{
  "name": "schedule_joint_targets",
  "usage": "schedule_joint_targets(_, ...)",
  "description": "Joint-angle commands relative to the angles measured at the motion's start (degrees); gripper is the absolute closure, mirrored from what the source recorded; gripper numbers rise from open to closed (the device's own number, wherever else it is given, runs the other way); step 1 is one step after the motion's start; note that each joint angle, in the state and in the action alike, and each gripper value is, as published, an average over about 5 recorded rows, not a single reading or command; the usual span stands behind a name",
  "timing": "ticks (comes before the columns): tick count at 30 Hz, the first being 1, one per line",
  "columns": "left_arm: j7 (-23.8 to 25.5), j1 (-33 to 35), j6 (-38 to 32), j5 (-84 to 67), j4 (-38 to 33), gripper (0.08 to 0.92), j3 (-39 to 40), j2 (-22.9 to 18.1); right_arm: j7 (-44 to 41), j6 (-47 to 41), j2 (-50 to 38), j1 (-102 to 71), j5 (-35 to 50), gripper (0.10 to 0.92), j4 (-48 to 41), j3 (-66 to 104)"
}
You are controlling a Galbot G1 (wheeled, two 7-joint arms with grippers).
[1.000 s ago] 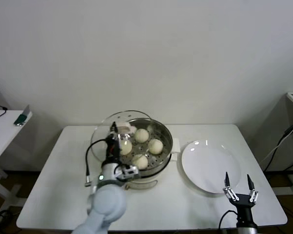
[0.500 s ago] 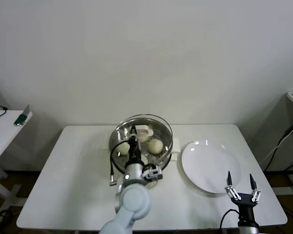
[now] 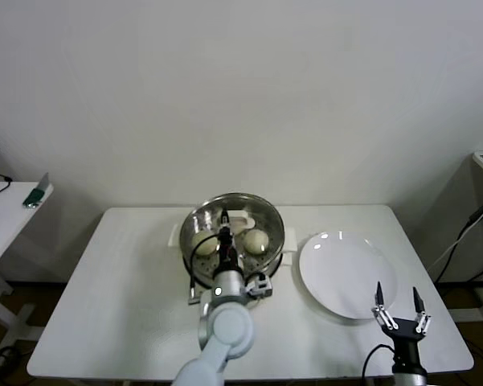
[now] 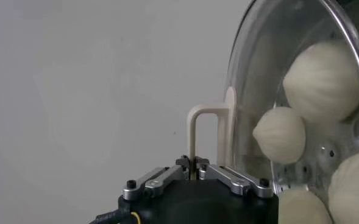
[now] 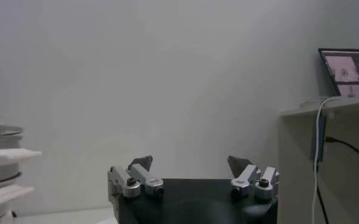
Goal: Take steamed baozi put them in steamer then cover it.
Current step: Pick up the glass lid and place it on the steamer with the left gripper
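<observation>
The covering step is in hand, by my reading: the buns are in and the lid is being brought onto the pot. Nearest, at the desk's [image 3: 104, 305] front right corner, the right hand [image 3: 397, 302] waits with its fingers spread wide and nothing between them, just in front of the white plate [image 3: 345, 273], well apart from the work. Further in, the left hand [image 3: 223, 227] is clamped together on the cream bar handle [image 4: 206, 131] of the cover [image 3: 237, 211], which sits over the steamer [image 3: 261, 253] at the desk's middle. Through the glass the steamed baozi [image 3: 255, 240] lie on the perforated tray, directly beneath that hand. Whether the rim is fully seated all round I cannot tell; in the left wrist view the glass [image 4: 252, 91] stands close against the buns. The next move likely calls for lowering it squarely until it rests, then letting go of the handle and lifting clear without dragging it askew
</observation>
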Motion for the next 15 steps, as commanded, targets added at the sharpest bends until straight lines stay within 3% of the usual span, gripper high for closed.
schedule_joint_targets(1, -0.04, -0.51, -0.23, 2.17, 1.62, 0.865, -0.04, -0.62, 0.06, 0.14, 0.14, 0.02, 0.02, 0.203, -0.17, -0.01)
schedule_joint_targets(15, -0.08, 0.73, -0.45, 2.1, 0.34, 0.865, -0.52, 0.02, 0.08, 0.25, 0.58, 0.14, -0.03, 0.203, -0.37, -0.26)
